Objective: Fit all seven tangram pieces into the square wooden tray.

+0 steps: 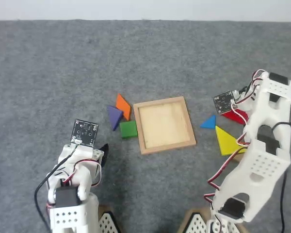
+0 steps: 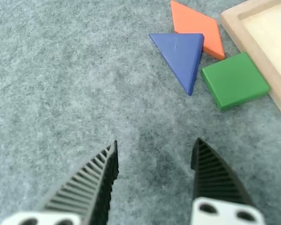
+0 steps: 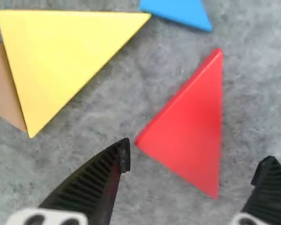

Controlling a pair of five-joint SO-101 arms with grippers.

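Observation:
The square wooden tray (image 1: 141,141) lies empty mid-table. Left of it sit an orange parallelogram (image 1: 122,106), a dark blue triangle (image 1: 114,116) and a green square (image 1: 128,129). Right of it lie a small blue triangle (image 1: 209,122), a yellow triangle (image 1: 227,141) and a red triangle (image 1: 234,116). My left gripper (image 2: 154,159) is open over bare carpet, short of the dark blue triangle (image 2: 180,54) and the green square (image 2: 234,79). My right gripper (image 3: 196,159) is open, its fingers on either side of the red triangle (image 3: 189,126). A brown piece (image 3: 4,89) peeks from under the yellow triangle (image 3: 61,56).
Grey carpet covers the whole table. The tray's rim (image 2: 232,21) runs beside the orange parallelogram (image 2: 196,26). The small blue triangle (image 3: 178,11) lies just left of the red one. Both arm bases stand at the near edge.

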